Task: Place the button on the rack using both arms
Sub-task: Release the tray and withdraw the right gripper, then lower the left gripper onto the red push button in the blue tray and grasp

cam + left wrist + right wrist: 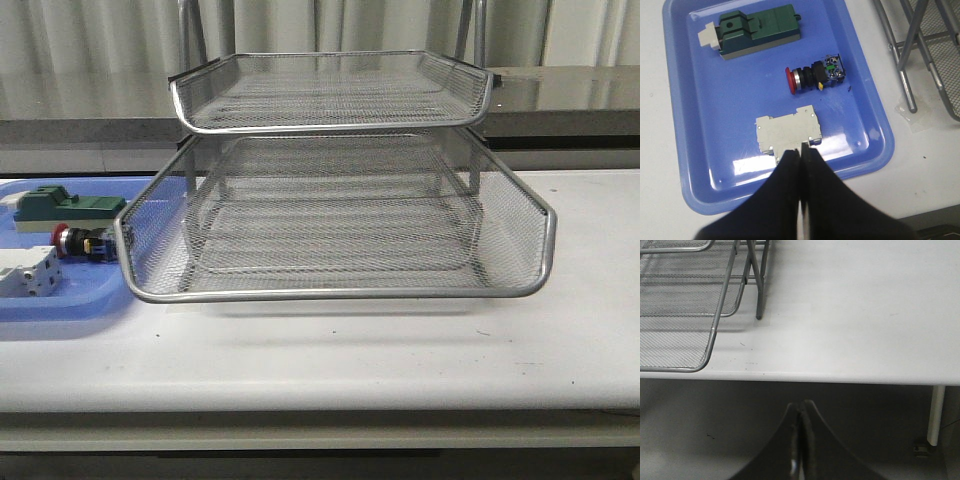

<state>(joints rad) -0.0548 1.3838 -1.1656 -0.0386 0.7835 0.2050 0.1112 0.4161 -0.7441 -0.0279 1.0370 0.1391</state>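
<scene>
We see the silver wire-mesh rack [335, 215] mid-table, its lower tray pulled toward us, likely to receive parts. Left of it, the flat blue plastic tray [710, 125] holds the red-headed push-button [815, 76]. Above it our left gripper [801, 155] is closed and empty; our right gripper [801, 412], likewise closed and empty, hangs off the near edge.

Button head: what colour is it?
Red. The button lies on its side in the blue tray, clearest in the left wrist view.

No text, label, brand or number can be read in any view. The button [815, 76] carries small markings, too tiny to read.
</scene>
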